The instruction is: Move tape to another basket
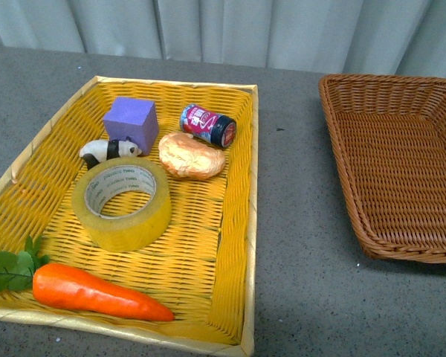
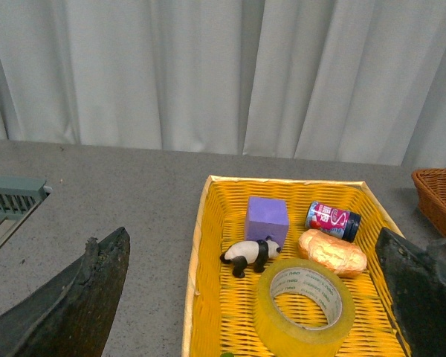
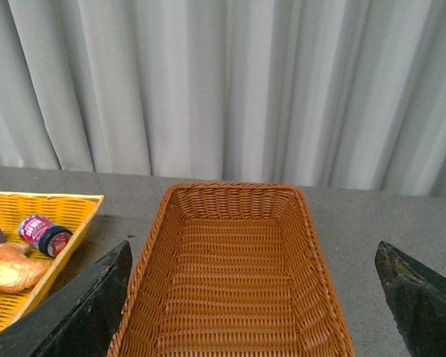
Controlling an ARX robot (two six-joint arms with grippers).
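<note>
The tape [image 1: 123,201], a wide yellowish roll with a white printed core, lies flat in the middle of the yellow woven tray [image 1: 238,223]. It also shows in the left wrist view [image 2: 303,311]. The brown wicker basket [image 1: 342,160] stands empty at the right, also in the right wrist view [image 3: 145,290]. My left gripper [image 2: 253,305] is open and hangs short of the tray, with nothing between its fingers [image 2: 82,297]. My right gripper [image 3: 253,305] is open short of the brown basket, its fingers [image 3: 97,305] wide apart. Neither arm shows in the front view.
The yellow tray also holds a purple cube [image 1: 131,121], a panda figure [image 1: 108,152], a bread roll [image 1: 192,155], a small red-labelled jar [image 1: 208,125] and a toy carrot [image 1: 89,291]. The grey table [image 1: 297,245] lies between the baskets. A curtain hangs behind.
</note>
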